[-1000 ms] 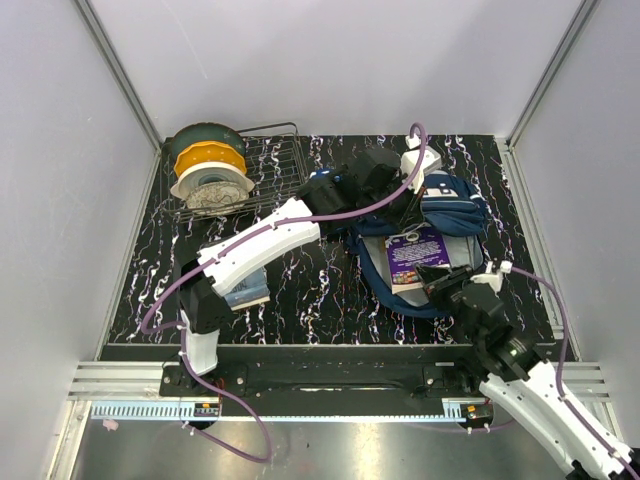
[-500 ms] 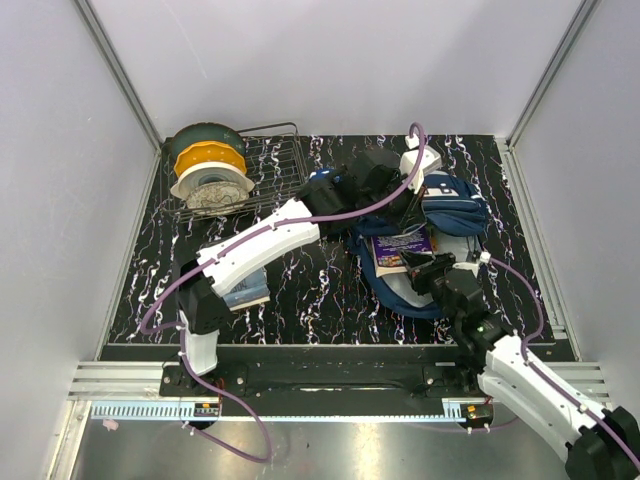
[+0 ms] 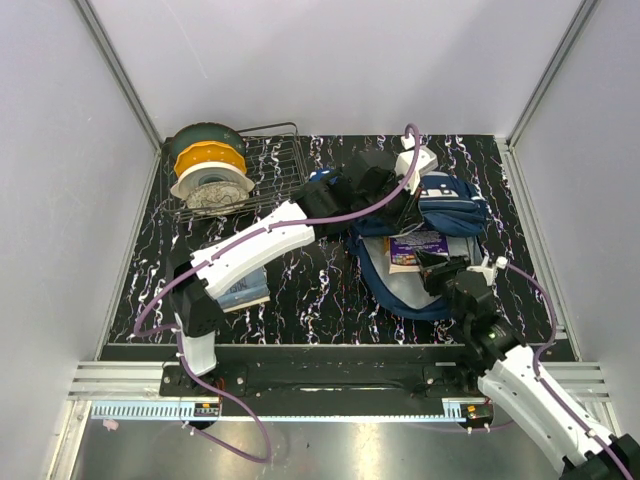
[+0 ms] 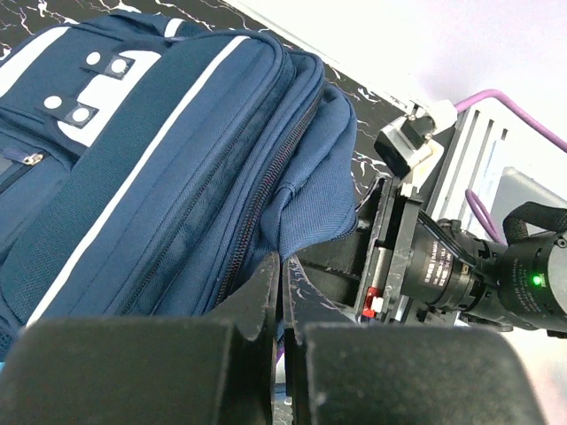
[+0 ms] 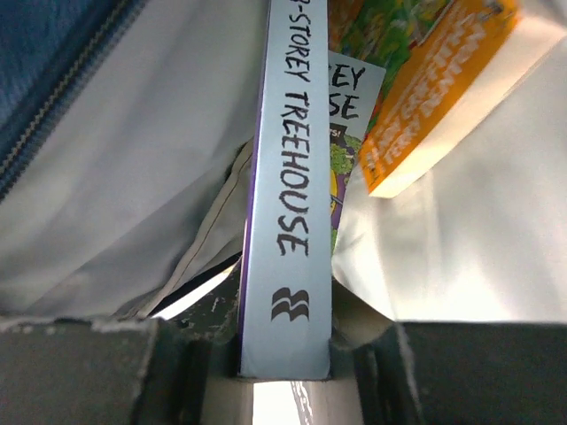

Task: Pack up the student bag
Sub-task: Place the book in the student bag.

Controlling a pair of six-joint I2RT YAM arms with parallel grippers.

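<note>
Right gripper [image 5: 283, 359] clamps a book [image 5: 285, 177] inside the student bag [image 4: 159, 159] the left gripper [image 4: 283, 282] pinches.

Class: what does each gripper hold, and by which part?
Right gripper: the Treehouse book, by the end of its spine. Left gripper: the student bag, pinched at the fabric edge of its opening.

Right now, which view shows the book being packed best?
Right wrist: the book fills the frame, spine title legible, clamped in the right gripper inside the bag. The top view shows only its purple cover; the left wrist shows none of it.
</note>
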